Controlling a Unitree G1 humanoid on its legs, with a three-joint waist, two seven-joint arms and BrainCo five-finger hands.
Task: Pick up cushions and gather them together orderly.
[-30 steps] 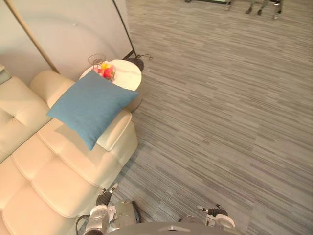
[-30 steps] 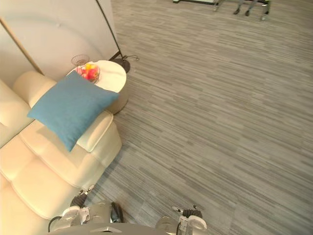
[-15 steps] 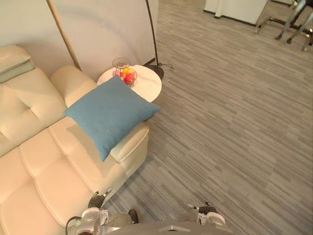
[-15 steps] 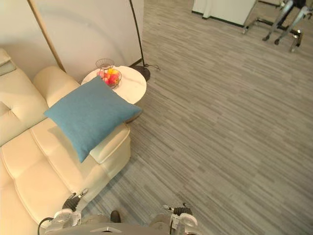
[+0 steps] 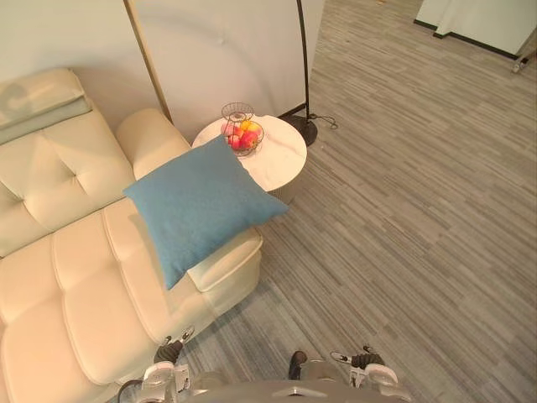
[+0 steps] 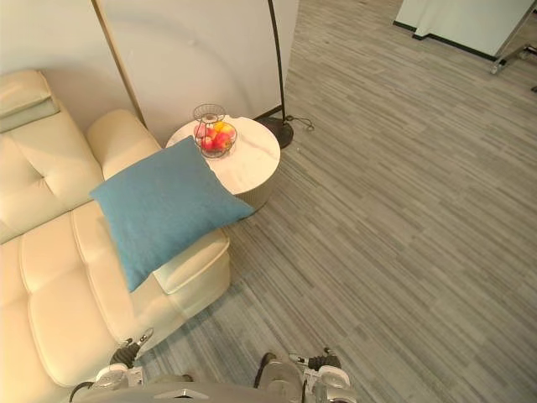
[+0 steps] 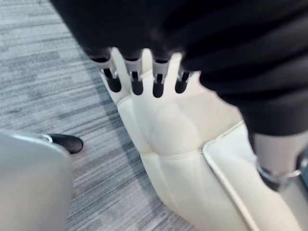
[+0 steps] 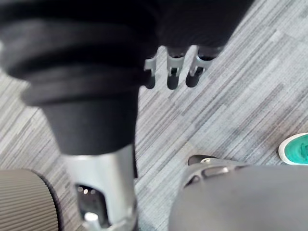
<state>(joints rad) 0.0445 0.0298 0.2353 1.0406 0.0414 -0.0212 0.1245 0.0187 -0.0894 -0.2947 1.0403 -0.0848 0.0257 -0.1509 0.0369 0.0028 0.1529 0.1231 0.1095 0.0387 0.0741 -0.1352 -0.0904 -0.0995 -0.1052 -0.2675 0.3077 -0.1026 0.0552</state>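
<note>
The blue cushion lies left of centre in the left eye view, leaning on the sofa arm, with one corner reaching towards the table. It looks light, soft and floppy, and would likely sag from a corner pinch. Opposite edges, one per hand, seem the better hold. The left hand and right hand hang at the frame's bottom, fingers loosely straight, holding nothing.
</note>
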